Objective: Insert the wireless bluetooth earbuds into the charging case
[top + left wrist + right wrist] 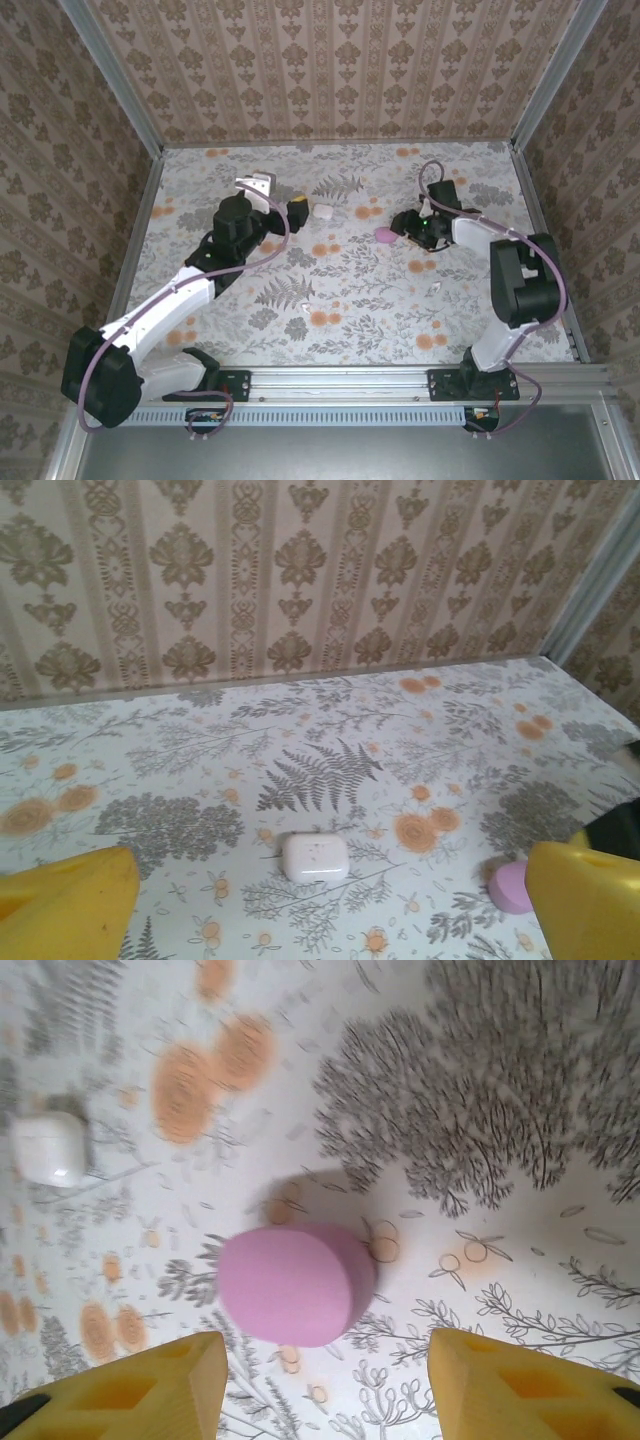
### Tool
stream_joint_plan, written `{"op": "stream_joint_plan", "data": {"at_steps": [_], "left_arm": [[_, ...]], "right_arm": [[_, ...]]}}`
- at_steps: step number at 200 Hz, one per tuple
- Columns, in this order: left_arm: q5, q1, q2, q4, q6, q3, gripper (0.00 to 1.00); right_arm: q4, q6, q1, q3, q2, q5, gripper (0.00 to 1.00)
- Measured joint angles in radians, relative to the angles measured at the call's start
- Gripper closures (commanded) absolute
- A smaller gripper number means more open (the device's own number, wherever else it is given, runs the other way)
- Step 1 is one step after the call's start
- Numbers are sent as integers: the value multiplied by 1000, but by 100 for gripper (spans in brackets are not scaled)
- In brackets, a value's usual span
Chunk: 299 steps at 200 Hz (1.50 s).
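Papered walls [330, 70] are fencing the desk [350, 330] on three sides, leaving open floral surface across the near middle. The right jaws are standing apart, gripping nothing, just short of the closed pink charging case [295, 1282]. The left jaws are gaping wide and empty, facing the shut white case [315, 857]. What looks like a tiny white earbud [437, 288] is lying near the right arm, and a second white bud [303, 308] at mid-desk.
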Motion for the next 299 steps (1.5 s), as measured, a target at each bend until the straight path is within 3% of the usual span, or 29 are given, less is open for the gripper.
{"op": "stream_joint_plan", "data": {"at_steps": [31,60,143,228,245,299], "left_arm": [[13,59,-4,-10,-24,-33,0],[47,98,-4,-19,-48,-33,0],[83,170,-31,-94,-99,-35,0],[85,202,-116,-143,-108,-63,0],[85,208,-121,-143,-108,-65,0],[88,215,-123,-144,-108,-67,0]], "right_arm": [[45,-89,30,-25,-132,19,43],[68,-194,102,2,-124,19,43],[-71,-557,292,401,213,45,41],[-296,-760,325,780,536,62,36],[-351,-787,325,861,592,52,29],[-492,-893,336,1065,724,28,28]]}}
